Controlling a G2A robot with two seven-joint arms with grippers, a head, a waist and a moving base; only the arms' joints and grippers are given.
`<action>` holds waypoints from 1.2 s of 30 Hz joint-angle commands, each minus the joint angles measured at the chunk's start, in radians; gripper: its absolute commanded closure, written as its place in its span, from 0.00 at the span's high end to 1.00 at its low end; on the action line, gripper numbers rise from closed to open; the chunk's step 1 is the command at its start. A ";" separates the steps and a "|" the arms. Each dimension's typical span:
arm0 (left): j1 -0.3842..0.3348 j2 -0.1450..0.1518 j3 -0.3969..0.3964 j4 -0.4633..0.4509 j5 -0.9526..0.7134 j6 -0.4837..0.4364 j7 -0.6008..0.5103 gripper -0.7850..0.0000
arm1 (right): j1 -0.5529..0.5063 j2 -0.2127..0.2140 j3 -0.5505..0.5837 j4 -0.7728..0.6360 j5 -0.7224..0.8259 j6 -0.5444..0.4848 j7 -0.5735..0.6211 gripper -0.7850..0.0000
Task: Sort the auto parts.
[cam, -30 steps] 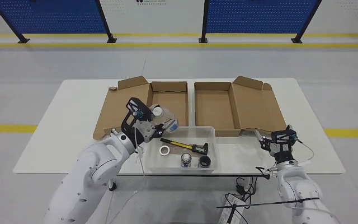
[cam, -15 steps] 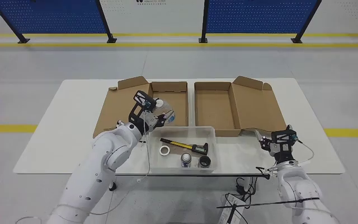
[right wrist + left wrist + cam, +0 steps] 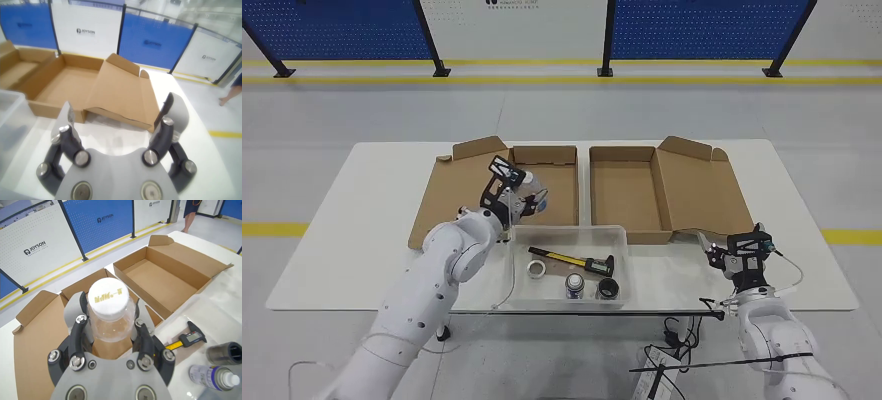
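Observation:
My left gripper (image 3: 109,311) is shut on a clear plastic bottle (image 3: 110,321) with a white cap (image 3: 108,298), held over the left cardboard box (image 3: 552,180). From above, the bottle (image 3: 529,196) hangs above that box's near part. The clear bin (image 3: 618,236) holds a yellow and black caliper (image 3: 572,261), a tape roll (image 3: 536,268), a spray can (image 3: 574,287) and a dark cylinder (image 3: 608,288). My right gripper (image 3: 119,109) stands open and empty over the table's right front, near the right box's flap (image 3: 121,94).
The right cardboard box (image 3: 627,195) lies open beside the left one, with flaps spread outward on both. Bare white table (image 3: 372,220) stretches to the far left and along the right edge. Blue and white barriers stand behind the table.
My left arm has carried the bottle down from over the bin's far left corner and away to above the left box. The right arm has kept still.

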 commanded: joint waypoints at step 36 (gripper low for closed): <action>-0.130 -0.065 0.072 0.222 0.001 0.034 -0.135 1.00 | 0.000 0.000 0.000 0.000 0.000 0.000 0.000 1.00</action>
